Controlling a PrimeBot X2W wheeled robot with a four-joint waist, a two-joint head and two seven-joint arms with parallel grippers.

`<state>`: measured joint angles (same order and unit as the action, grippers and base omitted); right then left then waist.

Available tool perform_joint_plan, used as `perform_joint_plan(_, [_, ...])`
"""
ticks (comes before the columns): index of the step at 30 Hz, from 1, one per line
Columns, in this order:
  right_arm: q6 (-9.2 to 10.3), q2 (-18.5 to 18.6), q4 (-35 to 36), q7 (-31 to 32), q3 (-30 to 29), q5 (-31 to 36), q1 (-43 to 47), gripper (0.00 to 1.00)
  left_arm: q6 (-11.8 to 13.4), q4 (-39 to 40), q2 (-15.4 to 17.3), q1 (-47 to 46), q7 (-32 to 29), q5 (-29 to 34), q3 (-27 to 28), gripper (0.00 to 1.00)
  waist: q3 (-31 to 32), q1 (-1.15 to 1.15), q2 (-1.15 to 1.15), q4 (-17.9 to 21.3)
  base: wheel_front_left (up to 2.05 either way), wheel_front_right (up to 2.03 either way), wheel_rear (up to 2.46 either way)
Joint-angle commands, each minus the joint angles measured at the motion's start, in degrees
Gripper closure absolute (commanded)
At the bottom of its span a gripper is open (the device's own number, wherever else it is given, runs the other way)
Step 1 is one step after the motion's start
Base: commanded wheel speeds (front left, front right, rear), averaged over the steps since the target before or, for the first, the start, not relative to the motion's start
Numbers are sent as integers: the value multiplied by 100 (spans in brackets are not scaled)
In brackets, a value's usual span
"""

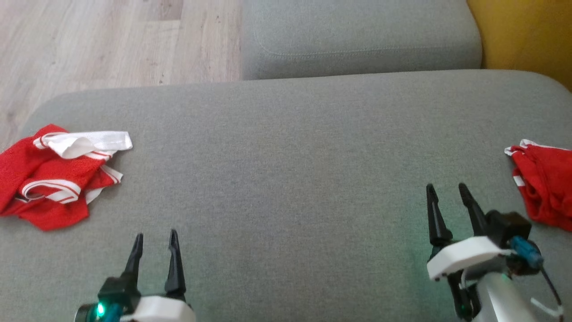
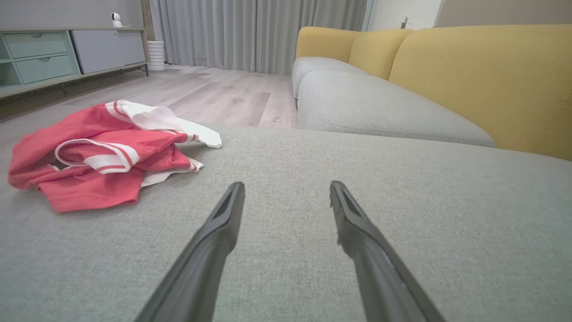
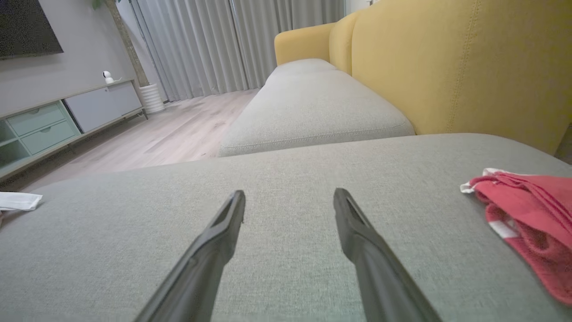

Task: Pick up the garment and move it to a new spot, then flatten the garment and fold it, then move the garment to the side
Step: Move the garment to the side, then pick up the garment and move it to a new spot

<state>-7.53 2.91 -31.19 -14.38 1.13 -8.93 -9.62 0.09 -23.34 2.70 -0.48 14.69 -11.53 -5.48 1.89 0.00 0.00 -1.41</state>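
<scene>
Garment apart; left hand wide-open, empty

The seat cushion is grey woven cloth, matt and a little rough. The garment at the left is soft red cloth with white bands. The floor is smooth pale wood. The left gripper and the right gripper have dark matt plastic fingers.

A wide grey seat cushion lay nearest, with a second grey cushion beyond it and a yellow backrest along the right. Pale wooden floor stretched far left toward grey curtains and a low cabinet with a small white camera on top.
</scene>
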Motion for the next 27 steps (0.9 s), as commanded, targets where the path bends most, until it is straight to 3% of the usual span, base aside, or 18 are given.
perform_joint_plan(1, [4,-2,139,-62,153,6,-91,0,67,178,18,-110,31,19,227,0,27,0,0,-7,0,0,0])
perform_joint_plan(13, [4,-3,70,-62,264,-26,-92,0,65,196,18,-143,31,-16,247,0,-59,0,0,-255,0,0,0])
perform_joint_plan(17, [4,-3,81,-62,354,-6,-100,0,81,178,18,-186,31,-58,263,0,-143,0,0,-646,0,0,0])
perform_joint_plan(27, [4,-3,60,-62,550,-212,-135,0,34,126,18,-135,31,21,657,0,-261,0,0,-2054,0,0,0])
